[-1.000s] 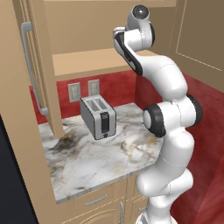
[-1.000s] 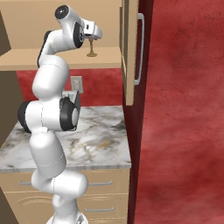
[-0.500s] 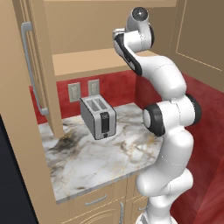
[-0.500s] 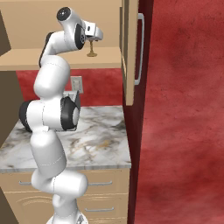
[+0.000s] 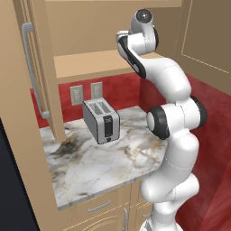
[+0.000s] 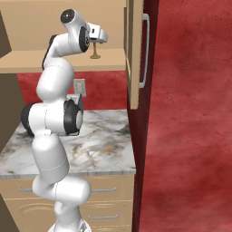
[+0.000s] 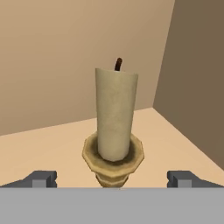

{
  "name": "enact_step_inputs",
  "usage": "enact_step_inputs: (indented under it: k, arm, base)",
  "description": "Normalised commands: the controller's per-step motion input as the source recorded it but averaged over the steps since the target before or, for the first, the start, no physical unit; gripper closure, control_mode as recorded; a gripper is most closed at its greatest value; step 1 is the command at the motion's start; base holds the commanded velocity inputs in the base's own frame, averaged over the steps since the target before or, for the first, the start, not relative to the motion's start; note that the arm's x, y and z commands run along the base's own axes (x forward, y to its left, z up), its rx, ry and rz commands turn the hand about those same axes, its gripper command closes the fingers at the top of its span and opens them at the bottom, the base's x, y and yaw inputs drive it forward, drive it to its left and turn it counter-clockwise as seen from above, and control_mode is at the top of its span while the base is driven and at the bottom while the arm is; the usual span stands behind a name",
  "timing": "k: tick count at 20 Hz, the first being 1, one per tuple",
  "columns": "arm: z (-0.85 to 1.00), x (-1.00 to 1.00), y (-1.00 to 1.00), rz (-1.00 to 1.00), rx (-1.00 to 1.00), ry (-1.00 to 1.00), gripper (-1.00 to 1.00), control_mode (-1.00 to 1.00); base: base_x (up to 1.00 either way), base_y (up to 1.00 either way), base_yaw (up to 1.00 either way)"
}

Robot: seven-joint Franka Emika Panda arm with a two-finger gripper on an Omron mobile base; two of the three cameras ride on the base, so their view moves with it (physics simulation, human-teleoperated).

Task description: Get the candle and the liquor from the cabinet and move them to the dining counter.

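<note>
Hand view – 1 candle btwn open gripper fingers.

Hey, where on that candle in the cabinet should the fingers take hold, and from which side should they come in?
Probably the candle body just above the brass holder's cup, coming straight in from the open front of the cabinet. It stands upright on the shelf, slim and straight-sided, and the hand view shows it centred between the open gripper fingers, so they can close on its two sides. The flared foot looks too low to grip.
</note>
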Motion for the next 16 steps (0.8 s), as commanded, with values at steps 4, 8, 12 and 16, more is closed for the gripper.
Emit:
enact_step_inputs:
  k: [4, 8, 12, 16]
  arm:
    - [-0.05, 0.07, -0.02, 0.00, 0.00, 0.00, -1.00, -1.00]
    - [-0.06, 0.08, 0.00, 0.00, 0.00, 0.00, -1.00, -1.00]
    - [-0.08, 0.06, -0.02, 0.00, 0.00, 0.00, -1.00, -1.00]
    - [-0.09, 0.04, -0.01, 0.00, 0.00, 0.00, 1.00, -1.00]
  base:
    - [0.00, 0.00, 0.00]
    - [0.00, 0.00, 0.00]
    - [0.00, 0.00, 0.00]
    - [0.00, 0.00, 0.00]
